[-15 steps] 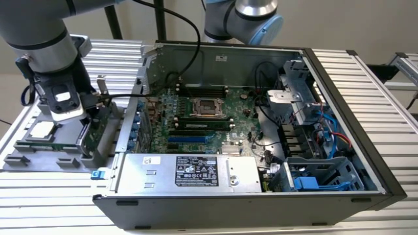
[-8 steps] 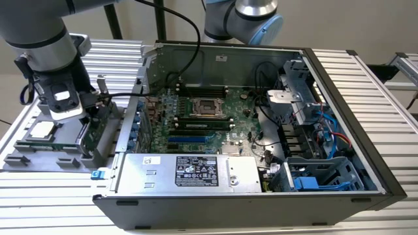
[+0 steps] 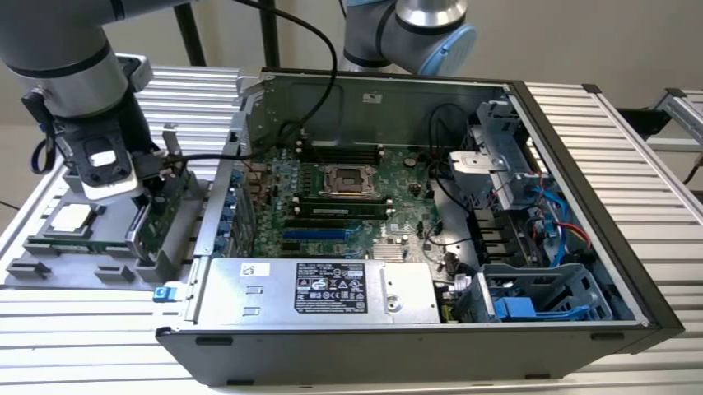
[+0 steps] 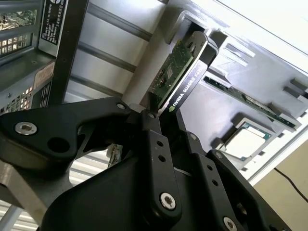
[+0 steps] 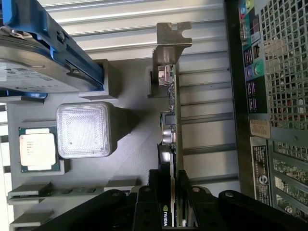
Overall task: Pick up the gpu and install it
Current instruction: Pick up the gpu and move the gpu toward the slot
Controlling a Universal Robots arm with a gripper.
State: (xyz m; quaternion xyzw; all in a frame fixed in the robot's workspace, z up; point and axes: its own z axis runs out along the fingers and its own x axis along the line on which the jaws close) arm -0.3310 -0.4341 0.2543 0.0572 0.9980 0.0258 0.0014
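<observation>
My gripper (image 5: 170, 190) is clenched on the gpu (image 5: 169, 125); the first wrist view shows a finger pressed to each face. The card stands on edge in the grey tray (image 3: 66, 267) at the exterior view's left, just beside the open computer case (image 3: 384, 354). It is thin and green, with a silver end bracket (image 5: 171, 41) at the end away from me and a black cooler face (image 4: 185, 89) bearing pale lettering. In the exterior view my wrist covers part of it, so I can't quite judge how it sits in its slot.
</observation>
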